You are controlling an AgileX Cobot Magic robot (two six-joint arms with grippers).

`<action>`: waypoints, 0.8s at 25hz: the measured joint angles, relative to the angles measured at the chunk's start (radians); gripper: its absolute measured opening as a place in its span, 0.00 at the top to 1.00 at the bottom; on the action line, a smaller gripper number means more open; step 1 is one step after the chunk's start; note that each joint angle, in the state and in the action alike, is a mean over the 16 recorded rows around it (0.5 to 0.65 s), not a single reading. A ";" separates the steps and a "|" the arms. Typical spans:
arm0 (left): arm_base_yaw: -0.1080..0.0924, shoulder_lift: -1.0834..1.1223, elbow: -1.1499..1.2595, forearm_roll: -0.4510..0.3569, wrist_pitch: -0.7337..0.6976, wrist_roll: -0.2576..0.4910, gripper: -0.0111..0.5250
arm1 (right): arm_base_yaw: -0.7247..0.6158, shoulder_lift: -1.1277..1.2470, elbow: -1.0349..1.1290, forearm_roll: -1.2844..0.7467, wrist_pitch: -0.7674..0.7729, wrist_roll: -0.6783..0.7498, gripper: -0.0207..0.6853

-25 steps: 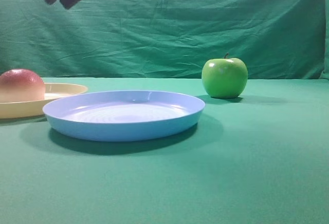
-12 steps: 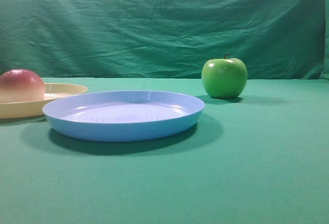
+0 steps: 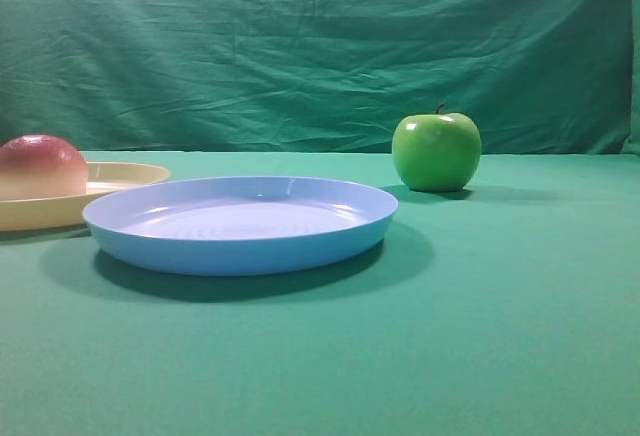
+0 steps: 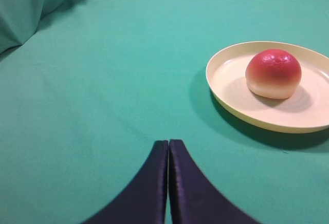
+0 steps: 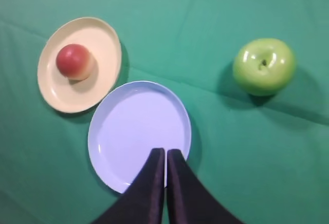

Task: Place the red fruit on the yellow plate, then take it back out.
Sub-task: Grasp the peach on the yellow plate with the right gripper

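Blue plate point(image 3: 240, 224), empty, lies mid-counter, just beside the yellow plate point(image 3: 120, 178). In the exterior high view its near rim overlaps the yellow plate's right edge; from above in the right wrist view the two rims sit close, whether touching I cannot tell. Green apple point(image 3: 436, 151), shiny, short brown stem, stands upright well apart to the right and further back, on bare cloth.

Nothing lies between the left hand point(image 4: 168, 147) and the yellow plate; open cloth only. The blue plate lies directly under the right hand point(image 5: 165, 154) in its wrist view.

Counter point(image 3: 500, 336) covered in green cloth, lightly creased in the right wrist view. Same green fabric hangs wrinkled as a backdrop point(image 3: 300, 46); in the left wrist view it bunches up at the far left corner.

Red fruit point(image 4: 273, 73): round, smooth, deep red on top fading to pale peach near the base, small dimple at the crown. It rests inside the yellow plate, roughly central, slightly toward one side. Plate is shallow, pale cream-yellow, low raised rim, flat on the cloth.

Left hand: dark fingers pressed together, tips meeting, holding nothing, low over the cloth, apart from the plate. Right hand: fingers likewise pressed together, empty, high above the blue plate. Neither hand shows in the exterior high view.
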 joint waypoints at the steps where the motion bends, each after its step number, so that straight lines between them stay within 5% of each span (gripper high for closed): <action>1: 0.000 0.000 0.000 0.000 0.000 0.000 0.98 | -0.013 -0.009 0.001 -0.006 0.013 0.011 0.97; 10: 0.000 0.000 0.000 0.000 0.000 0.000 0.98 | -0.076 -0.199 0.062 -0.061 -0.024 0.052 0.97; 20: 0.000 0.000 0.000 0.000 0.000 0.000 0.98 | -0.083 -0.608 0.401 -0.123 -0.328 0.045 0.97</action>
